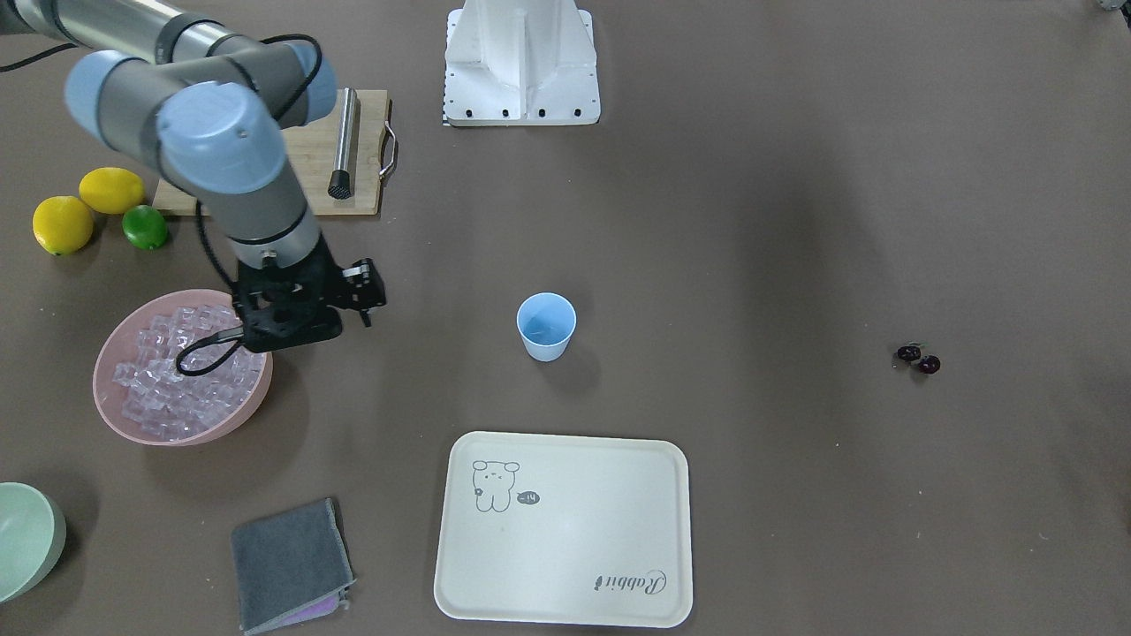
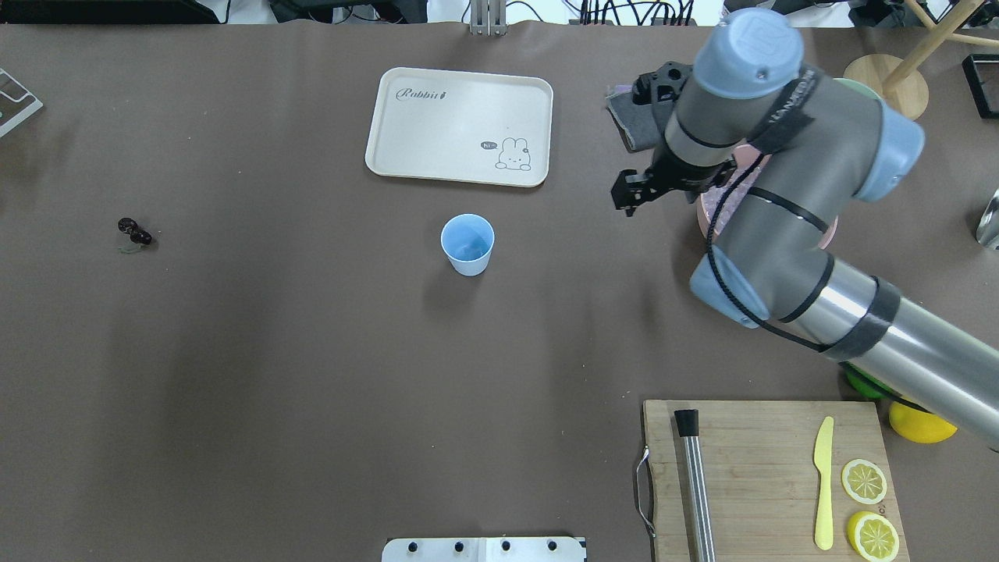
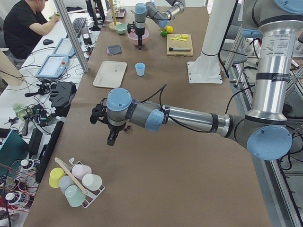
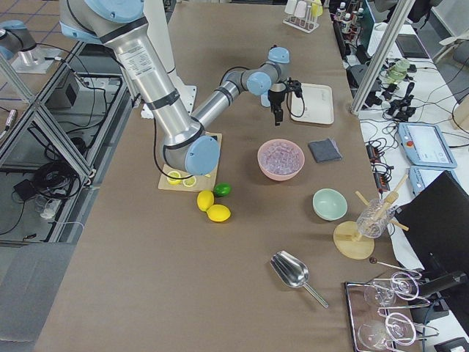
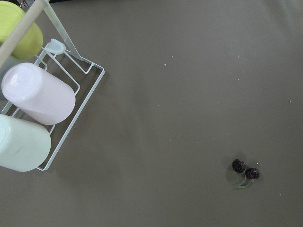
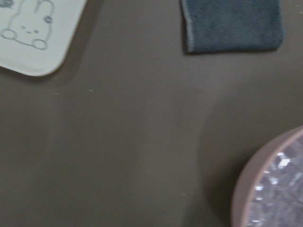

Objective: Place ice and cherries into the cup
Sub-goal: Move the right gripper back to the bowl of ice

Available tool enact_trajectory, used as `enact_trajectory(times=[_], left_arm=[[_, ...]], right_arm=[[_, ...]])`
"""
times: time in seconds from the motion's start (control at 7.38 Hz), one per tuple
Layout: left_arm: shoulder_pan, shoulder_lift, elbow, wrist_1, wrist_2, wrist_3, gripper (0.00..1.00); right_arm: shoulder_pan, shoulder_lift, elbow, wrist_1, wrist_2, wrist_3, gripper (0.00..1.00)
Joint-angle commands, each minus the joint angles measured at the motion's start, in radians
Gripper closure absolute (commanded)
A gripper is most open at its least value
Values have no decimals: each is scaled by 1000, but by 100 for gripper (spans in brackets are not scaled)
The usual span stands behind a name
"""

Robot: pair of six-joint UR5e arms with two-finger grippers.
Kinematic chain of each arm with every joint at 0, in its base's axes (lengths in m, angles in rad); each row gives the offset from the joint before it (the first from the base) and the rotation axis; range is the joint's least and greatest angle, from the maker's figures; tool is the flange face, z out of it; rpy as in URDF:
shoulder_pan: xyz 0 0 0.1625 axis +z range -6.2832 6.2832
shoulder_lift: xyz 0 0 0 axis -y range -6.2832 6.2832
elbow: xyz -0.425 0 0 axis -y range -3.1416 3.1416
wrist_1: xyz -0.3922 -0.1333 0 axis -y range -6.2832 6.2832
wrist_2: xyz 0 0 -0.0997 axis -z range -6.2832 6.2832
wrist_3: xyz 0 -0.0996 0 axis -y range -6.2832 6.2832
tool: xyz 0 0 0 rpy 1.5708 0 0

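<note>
Nearest my side of the counter (image 1: 795, 221) lie one cream tray (image 1: 565, 530), rectangular with rounded corners and matte, and one grey folded cloth (image 1: 287, 565), soft and napped. A pale green bowl (image 1: 26, 539) is cut off by the edge.

Further in, the cup (image 1: 545, 326) stands upright and alone, light blue smooth plastic, tapered, with bare brown counter all round it. The ice (image 1: 181, 380), many small glassy cubes, fills a round pink bowl (image 1: 115, 415). The cherries (image 1: 917, 359), two glossy dark beads joined by thin stems, lie well apart from the cup on the opposite side, with open room about them.

The right gripper (image 4: 278, 117) hangs over the pink bowl's rim on the cup side. I cannot tell the spread of its fingers. The left gripper (image 3: 111, 138) hovers near the cherries, and I cannot tell its state either.

Farthest: two lemons (image 1: 62, 223), one lime (image 1: 144, 227), one wooden board (image 1: 362, 177).
</note>
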Motion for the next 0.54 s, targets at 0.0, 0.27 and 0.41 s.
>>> enact_trajectory(times=[0.0,0.27,0.41], left_arm=[[0,0,0,-6,-1,-1,2],[2,0,0,-6,-1,-1,2],[6,0,-2,-8,-1,-1,2]], right_arm=[[83,-136,11,2,0,-215,10],[85,-171,9,1,-49,-232,14],[56,-168,0,-2,-110,-232,14]])
